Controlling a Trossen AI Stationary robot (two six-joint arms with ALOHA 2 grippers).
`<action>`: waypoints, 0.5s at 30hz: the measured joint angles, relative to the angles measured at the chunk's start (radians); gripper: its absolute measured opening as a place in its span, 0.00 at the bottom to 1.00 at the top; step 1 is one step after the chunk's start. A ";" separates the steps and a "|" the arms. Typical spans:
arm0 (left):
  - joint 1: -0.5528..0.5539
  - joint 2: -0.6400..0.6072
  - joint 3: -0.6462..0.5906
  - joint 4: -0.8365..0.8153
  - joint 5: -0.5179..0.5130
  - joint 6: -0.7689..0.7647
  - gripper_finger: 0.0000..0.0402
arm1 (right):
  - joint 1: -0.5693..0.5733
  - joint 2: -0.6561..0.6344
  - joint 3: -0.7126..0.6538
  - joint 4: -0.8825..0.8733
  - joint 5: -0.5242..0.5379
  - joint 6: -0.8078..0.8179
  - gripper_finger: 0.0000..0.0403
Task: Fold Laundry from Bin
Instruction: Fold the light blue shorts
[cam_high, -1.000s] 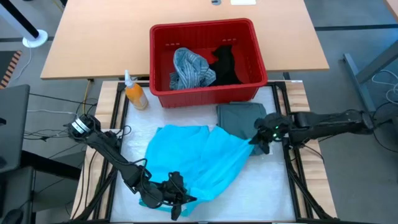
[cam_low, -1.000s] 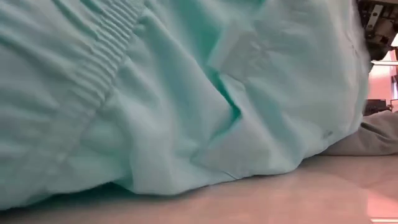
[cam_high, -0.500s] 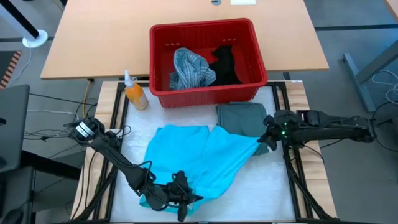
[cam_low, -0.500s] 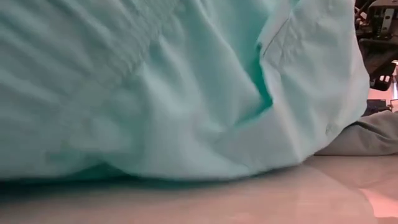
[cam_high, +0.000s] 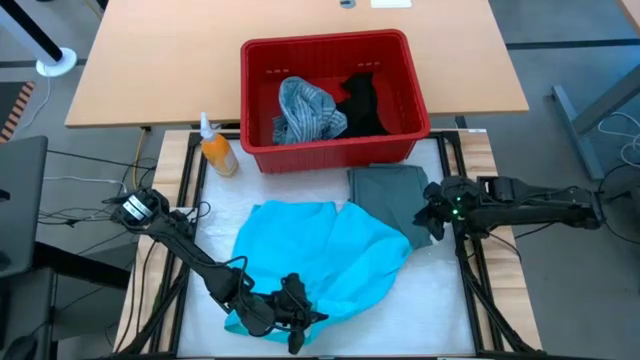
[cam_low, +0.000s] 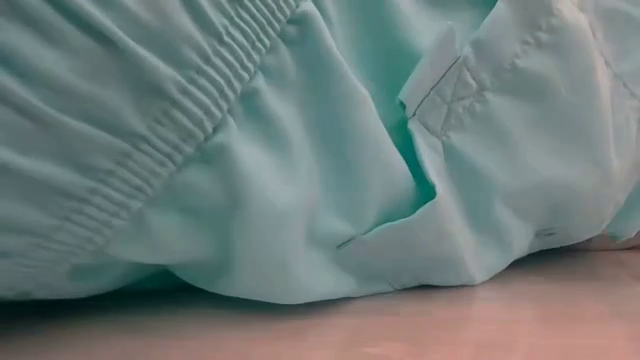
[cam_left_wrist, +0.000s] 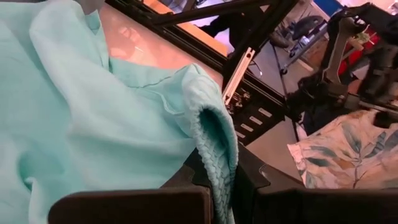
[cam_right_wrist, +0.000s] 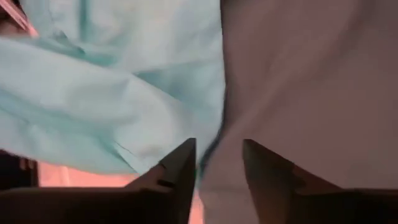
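Note:
A bright turquoise garment (cam_high: 320, 260) lies spread on the white mat (cam_high: 440, 300) and fills the low view (cam_low: 300, 150). My left gripper (cam_high: 293, 318) is at its near edge, shut on its ribbed elastic band. A folded grey-green garment (cam_high: 388, 190) lies on the mat at the far right. My right gripper (cam_high: 432, 218) hangs open beside it, over the place where the turquoise cloth (cam_right_wrist: 112, 93) and the grey-green cloth (cam_right_wrist: 311, 81) meet. The red bin (cam_high: 330, 45) stands behind the mat and holds a blue-grey striped shirt (cam_high: 300, 108) and a black garment (cam_high: 362, 105). My left gripper pinches the turquoise garment's ribbed elastic band (cam_left_wrist: 214, 146) between its two fingers, where the band is doubled over into a fold. The fingers come at it nearly level from the mat's near left. The band stands raised at the fingers; the rest of the garment lies slack on the mat.
An orange bottle (cam_high: 216, 150) stands at the mat's far left corner, beside the bin. A wooden table top (cam_high: 160, 60) lies behind the bin. Black frame rails (cam_high: 470, 280) run along the mat's sides. Bare mat shows at the near right.
My right gripper has opened and let go of the turquoise garment's right corner, after drawing it a little toward the right edge. That corner has dropped back onto the mat, and the garment, drawn out between the two grippers before, now lies slack. My left gripper has kept its hold.

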 joint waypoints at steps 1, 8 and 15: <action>0.000 0.000 0.000 0.000 0.000 0.001 0.01 | 0.011 0.000 0.000 0.037 -0.030 -0.035 0.48; 0.001 0.000 0.000 -0.004 0.002 0.001 0.01 | 0.198 0.029 0.000 0.316 -0.143 -0.240 0.59; 0.001 0.000 0.000 -0.025 0.002 -0.014 0.01 | 0.493 0.237 0.017 0.304 -0.019 -0.444 0.59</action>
